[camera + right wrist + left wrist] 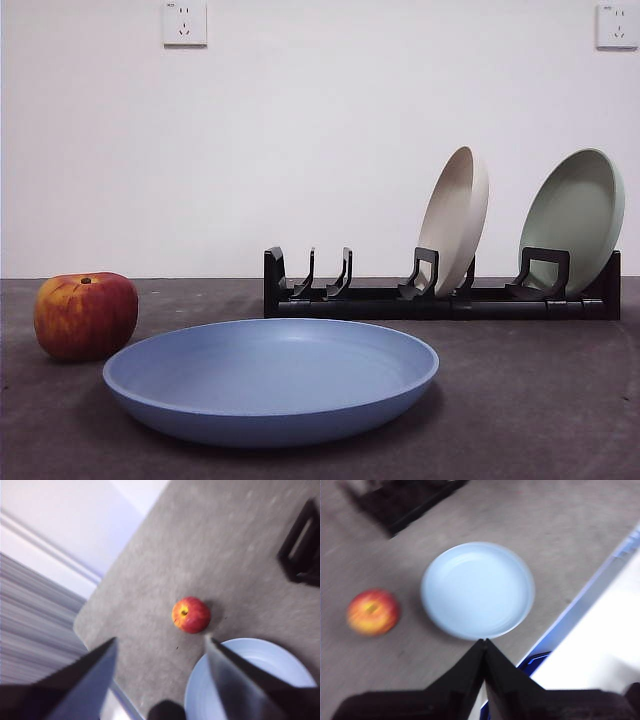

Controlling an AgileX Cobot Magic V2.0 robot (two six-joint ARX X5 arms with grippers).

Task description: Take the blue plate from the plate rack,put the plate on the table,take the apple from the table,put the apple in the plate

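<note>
The blue plate (271,378) lies flat on the table (540,400), out of the rack (440,295). The apple (86,315) sits at its nine o'clock, apart. The right gripper (160,647), jaws spread (left gripper (484,645) clenched, empty), hangs above with the apple just beyond its tips, so it looks the better placed.

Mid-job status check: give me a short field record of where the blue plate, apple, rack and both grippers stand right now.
blue plate: flat on the table, out of the plate rack, nothing in it
apple: on the table beside the plate, apart from it, upright
rack contents: beige plate and pale green plate standing in slots; other slots vacant
left gripper: jaws shut, holding nothing, above the table near the plate
right gripper: jaws open, holding nothing, above the table with the apple ahead of it
step left: apple into plate
</note>
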